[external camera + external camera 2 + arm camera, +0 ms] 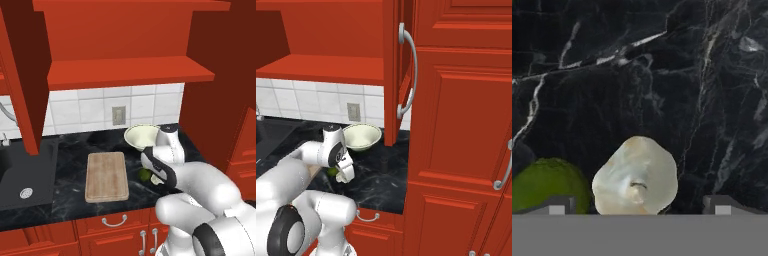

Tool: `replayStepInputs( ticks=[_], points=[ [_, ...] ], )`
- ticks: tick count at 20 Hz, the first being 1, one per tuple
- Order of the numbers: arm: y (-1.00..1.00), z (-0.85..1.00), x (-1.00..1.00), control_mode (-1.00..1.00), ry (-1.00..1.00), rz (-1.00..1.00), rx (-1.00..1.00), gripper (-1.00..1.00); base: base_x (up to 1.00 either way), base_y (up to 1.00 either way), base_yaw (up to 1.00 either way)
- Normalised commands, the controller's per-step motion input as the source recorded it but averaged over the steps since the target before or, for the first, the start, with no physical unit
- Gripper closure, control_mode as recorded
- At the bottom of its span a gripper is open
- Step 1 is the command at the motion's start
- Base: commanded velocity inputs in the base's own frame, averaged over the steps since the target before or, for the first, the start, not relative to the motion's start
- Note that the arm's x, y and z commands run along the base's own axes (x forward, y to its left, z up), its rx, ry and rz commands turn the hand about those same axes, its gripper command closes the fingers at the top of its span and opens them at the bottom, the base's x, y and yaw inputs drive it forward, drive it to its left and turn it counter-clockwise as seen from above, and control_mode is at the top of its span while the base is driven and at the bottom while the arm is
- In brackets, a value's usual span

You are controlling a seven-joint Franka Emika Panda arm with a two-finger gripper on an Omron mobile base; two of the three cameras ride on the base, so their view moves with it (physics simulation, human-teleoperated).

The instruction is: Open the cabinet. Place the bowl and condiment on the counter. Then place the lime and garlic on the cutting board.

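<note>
Lime [547,185] half behind fingertip [558,205]

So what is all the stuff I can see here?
cabinet: one, red, on the wall, doors open, shelf bare
counter: one, black marble
cutting board: one, light wood, on the counter
bowl: one, cream-white, on the counter near the wall
garlic: one, white, on the counter between the fingertips
lime: one, green, beside the garlic
sink: one, dark, left of the board
wall socket: one, grey, on the tiles
pincer: one, open, low over the garlic
</note>
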Motion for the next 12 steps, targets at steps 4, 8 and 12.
replayStepInputs(
  ticks=[4, 8, 12],
  points=[
    [0.0, -0.55, 0.0, -1.0, 0.0, -0.13, 0.07, -1.0, 0.0, 0.0, 0.0],
    [-0.06, -0.51, 0.0, -1.0, 0.0, -0.11, 0.08, -1.0, 0.0, 0.0, 0.0],
    [-0.02, -0.55, 0.0, -1.0, 0.0, -0.09, 0.05, -1.0, 0.0, 0.0, 0.0]
  ],
)
